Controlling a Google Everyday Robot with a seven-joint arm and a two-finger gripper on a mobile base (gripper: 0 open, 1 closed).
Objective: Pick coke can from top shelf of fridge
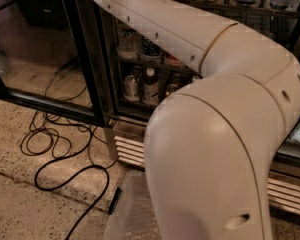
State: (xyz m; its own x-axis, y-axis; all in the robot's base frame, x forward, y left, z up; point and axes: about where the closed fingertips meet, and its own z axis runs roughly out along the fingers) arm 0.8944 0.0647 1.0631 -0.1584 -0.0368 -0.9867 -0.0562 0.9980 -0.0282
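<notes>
Your arm (pixel 190 31) fills most of the view: the elbow bulks from 6 o'clock to 3 o'clock, and the forearm runs up and leaves the frame at 11 o'clock. The gripper lies beyond that edge, so you cannot tell its state. The fridge (pixel 110 99) stands open behind the arm, its glass door (pixel 40 102) swung toward 9 o'clock. You cannot make out the coke can; drinks line the frame's upper edge at 12 o'clock, cut off. Drinks (pixel 150 86) stand on 2 lower racks above the louvred grille (pixel 131 151). Black cables (pixel 90 168) loop on the floor at 8 o'clock.
</notes>
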